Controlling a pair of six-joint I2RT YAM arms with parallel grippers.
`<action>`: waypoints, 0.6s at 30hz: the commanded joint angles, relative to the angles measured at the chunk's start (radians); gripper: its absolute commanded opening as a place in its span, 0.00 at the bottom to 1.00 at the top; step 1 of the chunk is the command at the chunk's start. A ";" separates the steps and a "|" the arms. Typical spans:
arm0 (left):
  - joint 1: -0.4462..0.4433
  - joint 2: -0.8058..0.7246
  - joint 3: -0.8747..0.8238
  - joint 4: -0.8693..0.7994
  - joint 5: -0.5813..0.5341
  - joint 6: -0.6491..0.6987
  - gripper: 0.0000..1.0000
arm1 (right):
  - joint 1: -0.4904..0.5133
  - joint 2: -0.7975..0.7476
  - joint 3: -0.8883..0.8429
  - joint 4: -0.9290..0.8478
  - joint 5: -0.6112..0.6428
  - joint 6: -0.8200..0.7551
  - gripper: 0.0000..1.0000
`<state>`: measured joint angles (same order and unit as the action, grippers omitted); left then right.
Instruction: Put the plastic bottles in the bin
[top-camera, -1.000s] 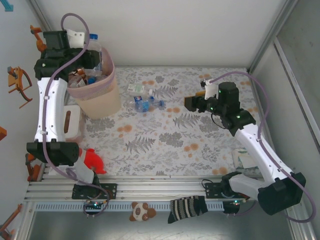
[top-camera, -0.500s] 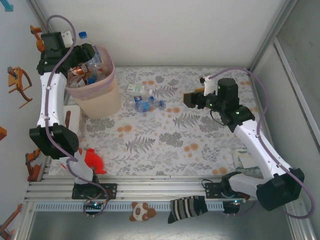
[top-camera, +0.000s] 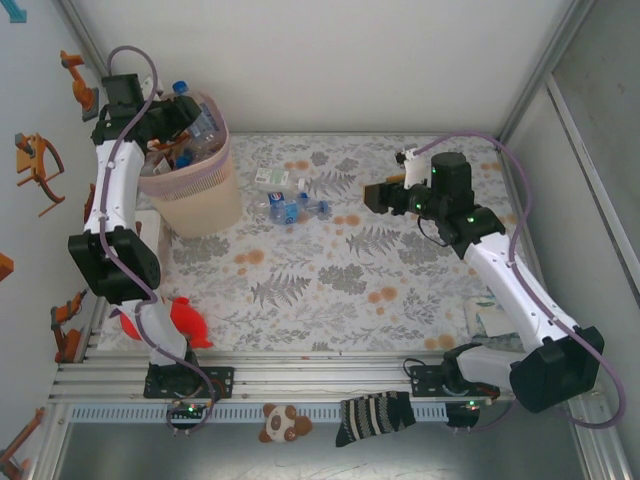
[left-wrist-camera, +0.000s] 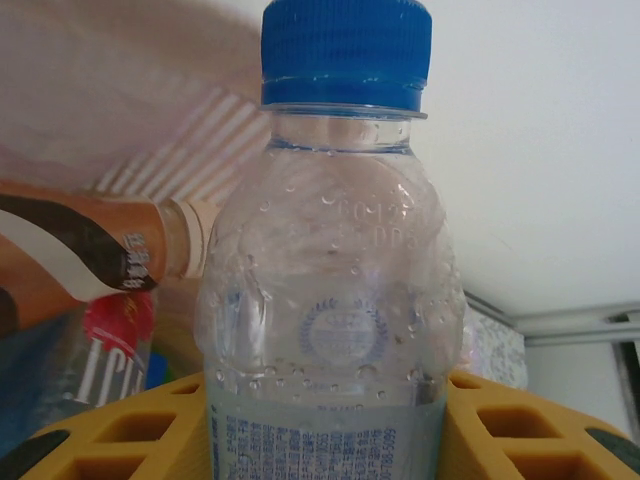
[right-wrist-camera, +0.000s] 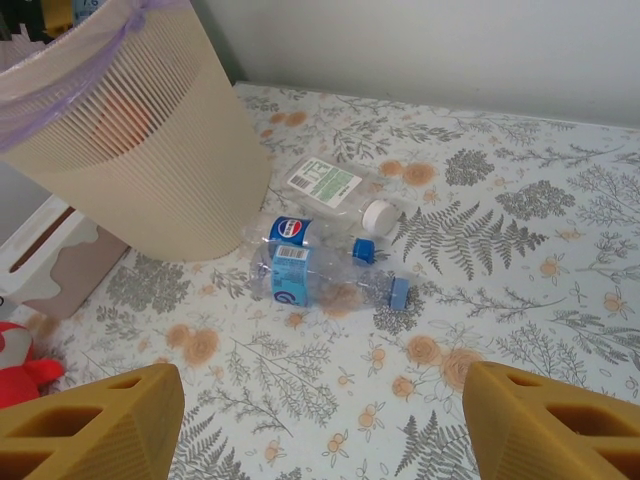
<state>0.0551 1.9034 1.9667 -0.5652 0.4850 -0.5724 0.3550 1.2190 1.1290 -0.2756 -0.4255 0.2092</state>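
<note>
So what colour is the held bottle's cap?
Blue; the cap shows best in the left wrist view.

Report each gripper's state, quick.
Left gripper: shut on a blue-capped clear bottle, at the bin.
Right gripper: open, holding nothing.

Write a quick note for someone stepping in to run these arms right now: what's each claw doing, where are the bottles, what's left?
Left gripper: shut on a clear blue-capped bottle, held over the bin.
Right gripper: open and empty above the table, facing three bottles lying beside the bin.
Done: several bottles are in the bin.
Left: release the held bottle, then bin the three on the table.
</note>
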 joint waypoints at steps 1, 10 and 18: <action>0.009 0.018 -0.014 -0.028 0.110 -0.018 0.46 | 0.006 -0.001 0.032 0.007 -0.011 -0.013 0.73; 0.019 0.079 -0.014 -0.111 0.204 0.010 0.48 | 0.006 0.016 0.037 0.010 -0.019 -0.013 0.73; 0.028 0.129 -0.008 -0.136 0.178 0.020 0.61 | 0.006 0.014 0.037 0.009 -0.022 -0.013 0.73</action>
<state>0.0795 1.9877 1.9625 -0.6170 0.6666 -0.5678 0.3550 1.2331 1.1374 -0.2756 -0.4297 0.2092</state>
